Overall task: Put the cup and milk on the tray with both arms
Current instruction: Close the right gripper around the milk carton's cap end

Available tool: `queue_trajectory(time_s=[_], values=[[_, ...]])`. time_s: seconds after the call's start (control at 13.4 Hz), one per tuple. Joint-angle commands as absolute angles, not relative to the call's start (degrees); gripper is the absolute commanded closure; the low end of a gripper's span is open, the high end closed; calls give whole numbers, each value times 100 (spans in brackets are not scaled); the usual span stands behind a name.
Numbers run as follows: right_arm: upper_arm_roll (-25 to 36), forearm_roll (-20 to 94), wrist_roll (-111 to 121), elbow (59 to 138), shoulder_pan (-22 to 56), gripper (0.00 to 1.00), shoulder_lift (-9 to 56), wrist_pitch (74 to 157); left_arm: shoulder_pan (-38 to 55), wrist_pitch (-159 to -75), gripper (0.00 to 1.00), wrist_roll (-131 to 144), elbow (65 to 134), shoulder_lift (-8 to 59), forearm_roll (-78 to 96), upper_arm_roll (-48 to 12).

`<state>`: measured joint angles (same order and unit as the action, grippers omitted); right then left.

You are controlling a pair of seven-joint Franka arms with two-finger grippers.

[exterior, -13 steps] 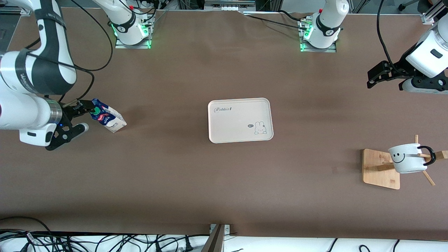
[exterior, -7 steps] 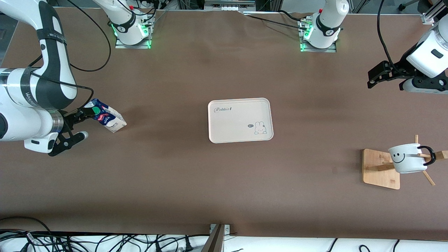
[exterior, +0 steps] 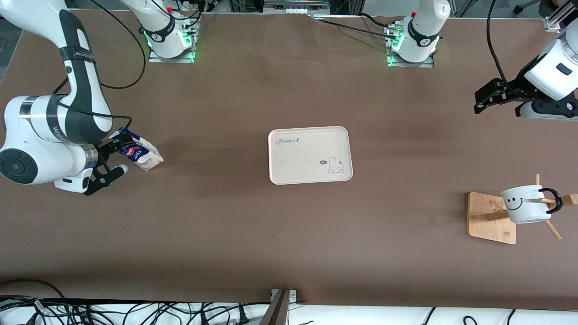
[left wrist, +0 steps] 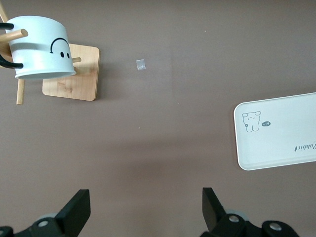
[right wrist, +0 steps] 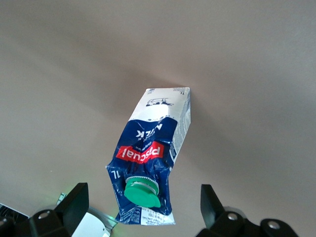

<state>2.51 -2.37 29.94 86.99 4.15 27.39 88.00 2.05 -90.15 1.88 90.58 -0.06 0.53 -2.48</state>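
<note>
Now the right gripper (exterior: 109,160), jaws wide, approaches the blue-and-white gable-top milk carton (exterior: 141,155) and needs to move further before closing, while the left gripper (exterior: 490,97), equally wide, waits above the table, well apart from the white smiley-faced cup (exterior: 526,205) and the cream rounded tray (exterior: 309,155).

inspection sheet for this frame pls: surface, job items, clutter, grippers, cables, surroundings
Surface: brown table, bare around the tray.
Job's things: tray mid-table, nothing on it; milk at the right arm's end; cup hung on a wooden rack at the left arm's end.
Clutter: small scrap near the rack.
Grippers: right gripper open, just short of the milk's top; left gripper open, over bare table.
Cables: bundle along the near edge.
Surroundings: other white robot arms and metal frames at the far edge.
</note>
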Motion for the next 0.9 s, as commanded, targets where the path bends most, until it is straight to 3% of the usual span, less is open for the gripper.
queue_trajectory(time_s=[0.0, 0.45, 0.82], values=[[246, -149, 3076, 8930, 396, 0, 2505, 8710, 193, -8886, 0, 149, 8886, 44, 0, -246], [246, -193, 3111, 9123, 396, 0, 2461, 8780, 193, -8886, 0, 149, 8886, 44, 0, -255], [290, -220, 3129, 9765, 387, 0, 2127, 9334, 193, -8886, 0, 158, 8886, 44, 0, -255]])
